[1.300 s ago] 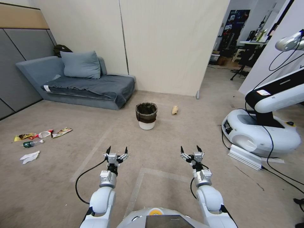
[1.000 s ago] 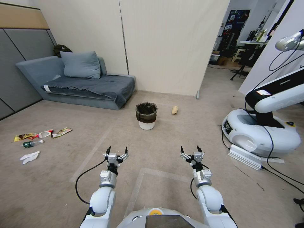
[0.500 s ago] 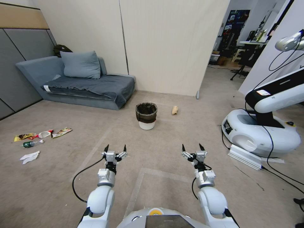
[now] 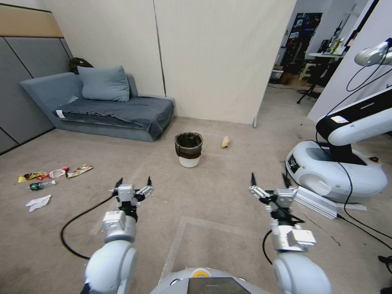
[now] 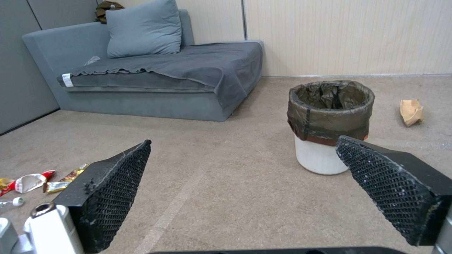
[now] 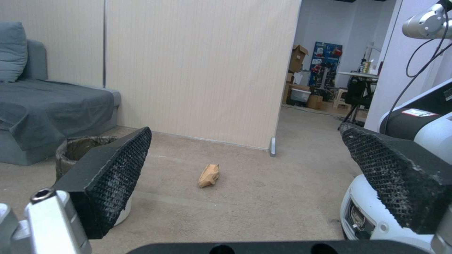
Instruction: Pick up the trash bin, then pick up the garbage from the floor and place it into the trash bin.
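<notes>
The trash bin [image 4: 188,149], a small white bucket with a dark bag folded over its rim, stands upright on the carpet ahead of me; it also shows as the bin [image 5: 329,123] and the bin [image 6: 75,151]. Garbage lies on the floor at far left: red and yellow wrappers [image 4: 55,172], a small bottle [image 4: 41,185] and crumpled white paper [image 4: 38,202]. A tan crumpled paper [image 4: 225,141] lies just right of the bin, seen too as the tan paper [image 6: 209,175]. My left gripper [image 4: 134,182] and right gripper [image 4: 267,179] hover open and empty, well short of the bin.
A grey sofa [image 4: 102,104] with a pillow stands at the back left against the wall. A beige partition [image 4: 220,57] rises behind the bin. Another white robot base [image 4: 335,171] with cables and a metal strip sits at the right. Open carpet lies between me and the bin.
Both arms have spread apart and risen: the left gripper moved left, the right gripper moved right. Both stayed open. Bin and litter have not moved.
</notes>
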Tool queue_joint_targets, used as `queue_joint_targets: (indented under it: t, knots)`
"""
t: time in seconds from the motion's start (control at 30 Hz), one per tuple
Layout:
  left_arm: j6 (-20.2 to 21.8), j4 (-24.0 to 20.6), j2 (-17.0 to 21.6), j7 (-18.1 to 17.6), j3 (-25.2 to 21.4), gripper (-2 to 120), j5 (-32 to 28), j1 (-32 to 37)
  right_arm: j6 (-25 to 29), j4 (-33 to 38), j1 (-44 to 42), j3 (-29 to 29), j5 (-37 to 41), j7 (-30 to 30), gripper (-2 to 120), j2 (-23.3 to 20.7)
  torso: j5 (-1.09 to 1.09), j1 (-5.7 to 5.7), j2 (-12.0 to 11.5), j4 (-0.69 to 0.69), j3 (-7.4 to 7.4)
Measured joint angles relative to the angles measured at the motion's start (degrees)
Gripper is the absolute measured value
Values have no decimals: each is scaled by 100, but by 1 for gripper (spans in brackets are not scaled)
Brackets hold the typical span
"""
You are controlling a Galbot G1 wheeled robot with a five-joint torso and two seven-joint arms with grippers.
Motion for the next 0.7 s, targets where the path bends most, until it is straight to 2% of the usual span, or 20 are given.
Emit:
queue_joint_targets:
  t: [0.07,0.17,0.23,0.7]
  knots:
    - [0,1,-2,-5,2,100,3,1,27,-4,-3,0,8,-2,100,1,2,0,0,0,0]
    - [-24,16,-7,-8,41,100,35,13,720,-55,61,0,389,-137,100,1,1,0,0,0,0]
    - [-44,23,-7,-7,48,100,45,18,850,-71,75,0,468,-169,100,1,1,0,0,0,0]
    - [-209,49,-7,20,71,100,144,41,902,-82,106,0,492,-246,100,10,1,1,0,0,0]
